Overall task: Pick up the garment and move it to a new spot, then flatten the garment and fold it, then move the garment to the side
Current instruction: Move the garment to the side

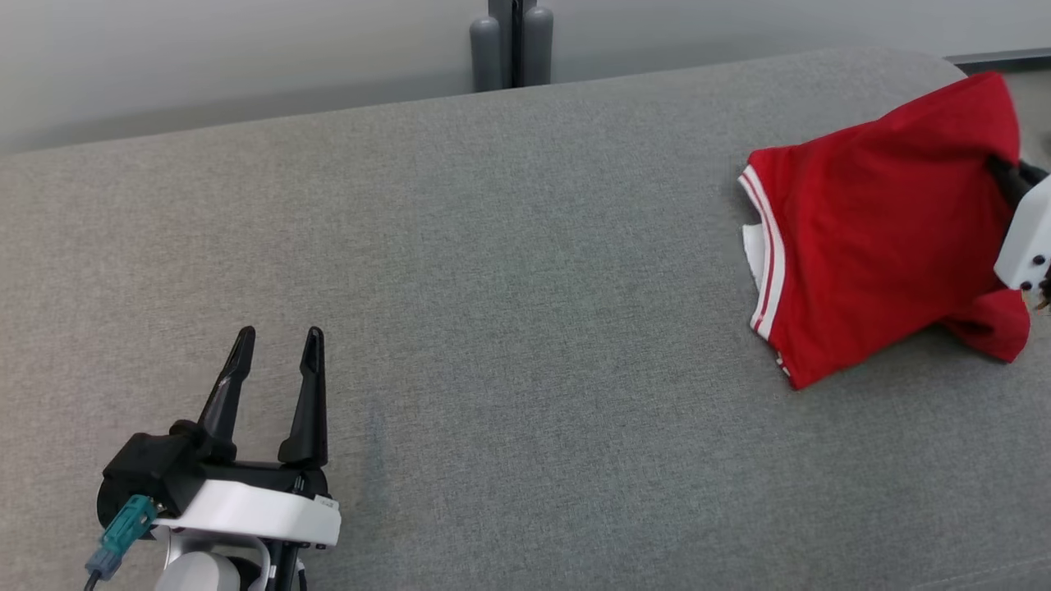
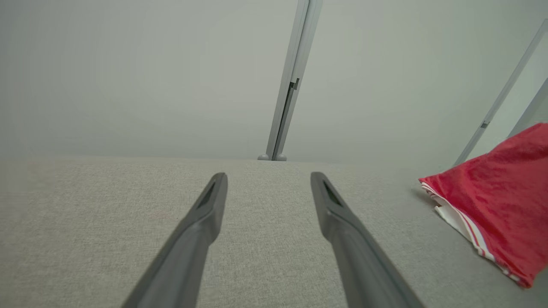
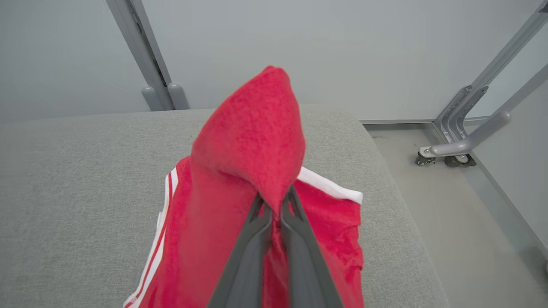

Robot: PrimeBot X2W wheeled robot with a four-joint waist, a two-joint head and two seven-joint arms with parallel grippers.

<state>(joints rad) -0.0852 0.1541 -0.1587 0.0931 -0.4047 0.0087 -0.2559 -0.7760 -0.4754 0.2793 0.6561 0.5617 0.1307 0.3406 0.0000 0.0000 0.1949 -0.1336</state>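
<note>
A red garment (image 1: 870, 238) with white stripes along its edge hangs partly lifted at the far right of the grey padded surface (image 1: 493, 271). My right gripper (image 3: 276, 204) is shut on a fold of the garment (image 3: 252, 141), which drapes up over the fingertips; in the head view its white wrist and dark fingers (image 1: 1008, 176) show at the right edge. At the lower left my left gripper (image 1: 277, 343) stands open over bare fabric, far from the garment. The left wrist view shows its spread fingers (image 2: 267, 182) and the garment (image 2: 496, 201) off to the right.
The grey surface ends in a rounded right edge (image 3: 385, 162), with floor beyond it. A metal frame leg on castors (image 3: 454, 149) stands on that floor. A grey post (image 1: 511, 41) rises behind the far edge against a pale wall.
</note>
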